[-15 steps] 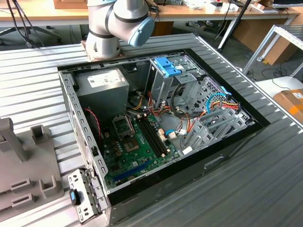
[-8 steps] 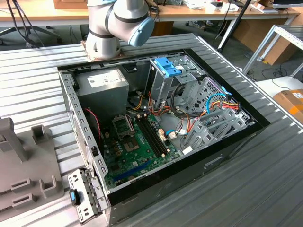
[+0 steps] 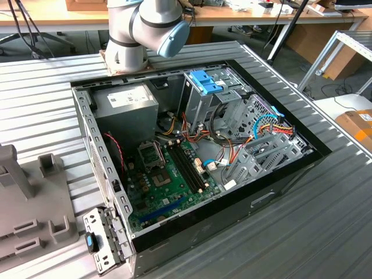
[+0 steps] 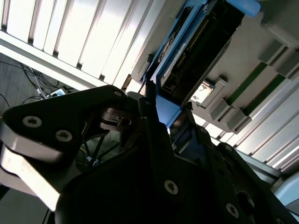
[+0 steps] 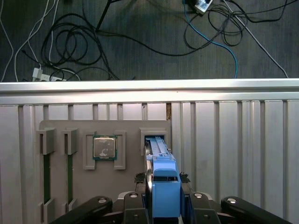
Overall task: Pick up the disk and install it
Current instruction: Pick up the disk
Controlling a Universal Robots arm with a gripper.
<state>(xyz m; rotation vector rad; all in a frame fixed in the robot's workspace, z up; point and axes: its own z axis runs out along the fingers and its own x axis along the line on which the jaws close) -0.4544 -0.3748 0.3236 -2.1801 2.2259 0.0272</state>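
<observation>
We judge the pick-up to be the step in hand, with nothing of the install begun. In the first wrist view the gripper (image 5: pixel 166 179) straddles the disk (image 5: pixel 163 191), its dark jaws flush against both sides of the blue frame, so we read it as clenched on the disk. The disk stands on edge with its far end in a slot of the tray (image 5: pixel 126 128), so it is not yet clear. In the second wrist view one jaw touches the blue edge of the disk (image 4: pixel 196 42). As we see it, the move out calls for a straight pull along the slot, since any tilt could bind the frame against the slot walls, and the grip must stay firm on smooth plastic. Now the containers. At the exterior view's left the tray (image 3: pixel 23 203) rests on the ribbed table (image 3: pixel 46 87). In the first wrist view its pockets hold, in turn, two green RAM sticks (image 5: pixel 46 172) on edge, a CPU (image 5: pixel 104 147) lying flat in a square recess, then the disk. Toward the exterior view's right the open case (image 3: pixel 261 197) lies on its side. Across it we find a grey power supply (image 3: pixel 125 99), the green board (image 3: pixel 168 186), a tall metal cage (image 3: pixel 200 104) topped by a blue latch (image 3: pixel 204 81), and a tangle of cables (image 3: pixel 273 125). We cannot tell whether the cage has a free bay.
</observation>
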